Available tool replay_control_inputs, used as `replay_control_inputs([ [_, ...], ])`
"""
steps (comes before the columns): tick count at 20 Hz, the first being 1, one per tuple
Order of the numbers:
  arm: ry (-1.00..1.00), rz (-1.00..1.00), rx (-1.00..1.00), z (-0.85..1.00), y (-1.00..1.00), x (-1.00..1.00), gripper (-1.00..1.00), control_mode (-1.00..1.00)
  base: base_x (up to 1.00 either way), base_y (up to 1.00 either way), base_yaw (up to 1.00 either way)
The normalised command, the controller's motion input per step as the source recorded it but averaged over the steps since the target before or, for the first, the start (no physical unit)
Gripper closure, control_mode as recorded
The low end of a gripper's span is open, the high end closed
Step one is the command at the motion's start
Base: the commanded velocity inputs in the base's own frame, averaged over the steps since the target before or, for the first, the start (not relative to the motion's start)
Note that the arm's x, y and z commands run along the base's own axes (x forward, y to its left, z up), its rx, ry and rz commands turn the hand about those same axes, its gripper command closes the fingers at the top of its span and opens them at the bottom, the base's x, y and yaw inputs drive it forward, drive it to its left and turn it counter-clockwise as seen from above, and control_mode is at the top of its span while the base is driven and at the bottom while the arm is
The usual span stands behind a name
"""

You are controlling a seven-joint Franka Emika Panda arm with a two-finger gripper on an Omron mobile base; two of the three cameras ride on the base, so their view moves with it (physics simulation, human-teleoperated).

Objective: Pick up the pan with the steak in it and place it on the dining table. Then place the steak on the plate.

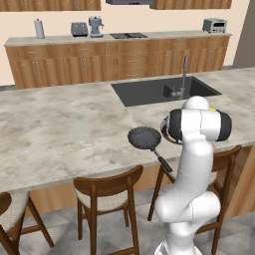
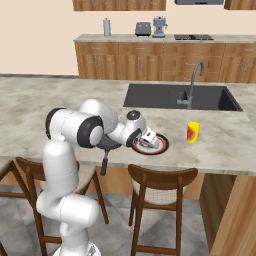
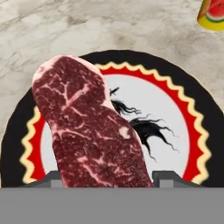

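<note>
My gripper (image 3: 109, 178) is shut on the steak (image 3: 89, 127), a red marbled slab with a pale fat edge that sticks out from between the two fingertips. It hangs just above the plate (image 3: 175, 113), which has a white centre, a red and yellow wavy ring and a dark rim. From the right base view the gripper (image 2: 150, 138) hovers over the plate (image 2: 161, 146) on the dining table (image 2: 220, 145). The pan (image 1: 144, 137) sits with nothing in it on the dining table (image 1: 64, 129), left of the arm, its handle (image 1: 163, 162) reaching past the front edge.
A yellow cup (image 2: 193, 132) stands right of the plate, also at the corner of the hand view (image 3: 213, 15). The dark sink (image 1: 164, 89) with its faucet (image 2: 192, 85) lies behind. Wooden stools (image 1: 107, 191) line the near side of the table.
</note>
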Motion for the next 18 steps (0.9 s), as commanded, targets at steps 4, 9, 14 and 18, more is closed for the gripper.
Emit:
replay_control_inputs([
  [4,0.00,0.00,0.00,-0.10,-0.04,0.13,1.00,-1.00,0.00,0.00,0.00],
  [9,0.00,0.00,0.00,0.00,0.00,0.00,-1.00,-1.00,0.00,0.00,0.00],
  [14,-0.01,0.00,0.02,0.29,0.00,0.02,-1.00,-1.00,0.00,0.00,0.00],
  [18,0.00,0.00,0.02,0.50,0.00,0.01,-1.00,-1.00,0.00,0.00,0.00],
])
